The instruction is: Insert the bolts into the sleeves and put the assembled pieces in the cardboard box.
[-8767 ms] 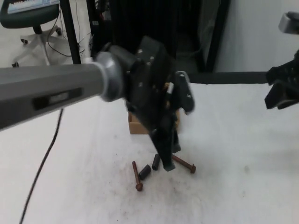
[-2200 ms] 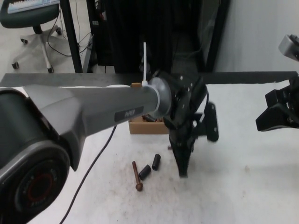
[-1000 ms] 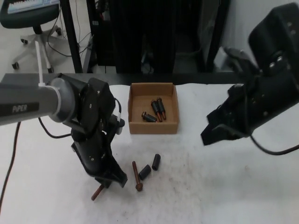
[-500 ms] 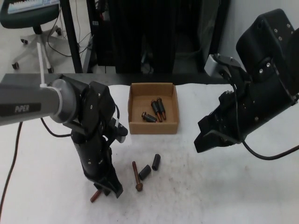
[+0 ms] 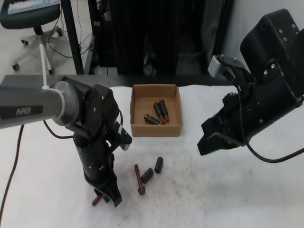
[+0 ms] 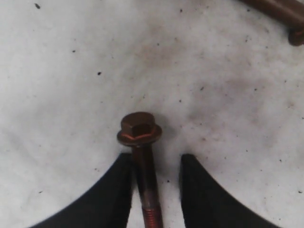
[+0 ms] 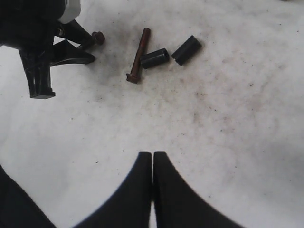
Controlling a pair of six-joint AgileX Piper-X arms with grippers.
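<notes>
Found left gripper parted astride bolt, shank touching one finger, right gripper closed empty; likely to knock bolt askew if closed unevenly.

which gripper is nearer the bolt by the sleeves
Left. The left gripper sits just beside the bolt, straddling a second bolt; the right gripper hangs beyond the sleeves.

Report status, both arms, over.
Left gripper down at the bench, jaws open astride one bolt. Right gripper shut, empty, held above. Two sleeves and second bolt loose nearby, unobstructed.
</notes>
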